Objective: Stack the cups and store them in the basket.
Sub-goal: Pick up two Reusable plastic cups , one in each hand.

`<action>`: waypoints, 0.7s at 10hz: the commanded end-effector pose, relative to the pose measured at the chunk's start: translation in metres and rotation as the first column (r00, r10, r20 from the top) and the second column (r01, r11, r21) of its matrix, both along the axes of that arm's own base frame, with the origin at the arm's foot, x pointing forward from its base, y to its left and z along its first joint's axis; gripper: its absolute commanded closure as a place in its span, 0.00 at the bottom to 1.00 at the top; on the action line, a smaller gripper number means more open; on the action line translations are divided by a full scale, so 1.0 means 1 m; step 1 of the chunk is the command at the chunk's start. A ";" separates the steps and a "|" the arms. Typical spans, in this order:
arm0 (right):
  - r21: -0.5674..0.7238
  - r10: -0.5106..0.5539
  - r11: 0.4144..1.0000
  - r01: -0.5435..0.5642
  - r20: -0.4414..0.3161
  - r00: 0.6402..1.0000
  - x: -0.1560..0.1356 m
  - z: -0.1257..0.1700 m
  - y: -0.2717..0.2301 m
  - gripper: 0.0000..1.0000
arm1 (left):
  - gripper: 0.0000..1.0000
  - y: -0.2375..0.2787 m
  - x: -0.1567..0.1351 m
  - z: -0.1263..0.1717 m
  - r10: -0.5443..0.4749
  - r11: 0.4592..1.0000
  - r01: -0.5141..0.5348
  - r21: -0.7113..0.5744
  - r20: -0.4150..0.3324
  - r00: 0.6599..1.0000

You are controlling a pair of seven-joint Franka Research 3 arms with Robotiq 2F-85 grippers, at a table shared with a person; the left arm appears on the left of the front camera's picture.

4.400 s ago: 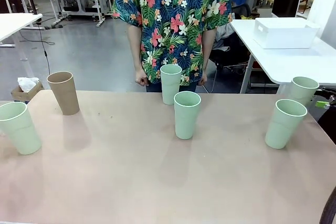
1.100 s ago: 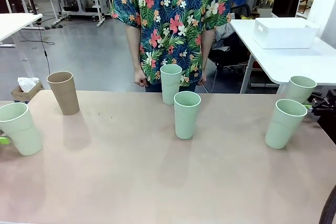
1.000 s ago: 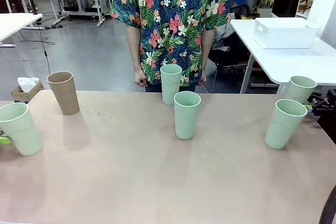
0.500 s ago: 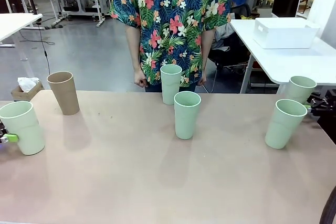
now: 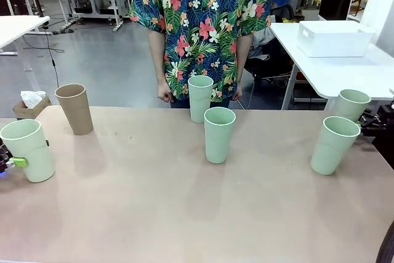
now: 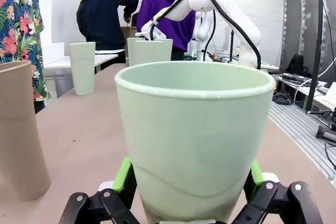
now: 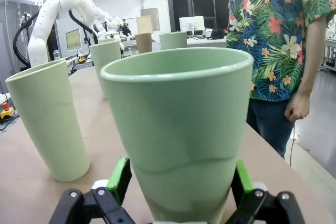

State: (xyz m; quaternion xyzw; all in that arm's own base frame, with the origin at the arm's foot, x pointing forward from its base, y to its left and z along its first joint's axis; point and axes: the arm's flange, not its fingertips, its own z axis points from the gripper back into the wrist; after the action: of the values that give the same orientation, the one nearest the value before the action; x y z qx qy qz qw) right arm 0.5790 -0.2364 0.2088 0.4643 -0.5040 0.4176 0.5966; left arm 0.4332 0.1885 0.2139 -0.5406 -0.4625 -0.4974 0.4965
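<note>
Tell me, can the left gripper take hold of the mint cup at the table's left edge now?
Probably yes: the left gripper is open, with a green pad on each side of that cup, and nothing stands between.

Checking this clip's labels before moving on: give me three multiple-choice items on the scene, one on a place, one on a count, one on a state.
1. Where is the white basket? A on the cups' table; B on a separate white table; C on the floor.
2. How many mint green cups stand in the front view? A three; B four; C five.
3. The left gripper is: A open, jaws either side of a mint green cup; B shut and empty; C holding the basket.
Key: B, it sits on the other table; C, five plus one tan-brown cup; A, its green pads flank the cup.
</note>
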 end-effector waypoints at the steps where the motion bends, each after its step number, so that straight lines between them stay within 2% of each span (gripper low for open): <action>1: -0.014 0.012 1.000 -0.012 0.003 1.000 -0.009 0.008 0.013 0.00 | 0.00 -0.008 -0.020 -0.010 -0.015 1.000 0.015 0.005 0.039 0.999; 7: 0.016 0.017 1.000 -0.016 -0.045 0.999 -0.004 0.014 0.023 0.00 | 0.00 -0.019 -0.020 -0.017 -0.027 1.000 0.026 0.009 0.034 0.999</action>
State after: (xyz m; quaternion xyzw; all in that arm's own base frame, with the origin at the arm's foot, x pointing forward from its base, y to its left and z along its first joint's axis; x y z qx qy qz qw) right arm 0.5782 -0.2222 0.2130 0.4735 -0.4970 0.4193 0.5942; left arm 0.4292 0.1732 0.2046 -0.5443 -0.4546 -0.5036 0.4935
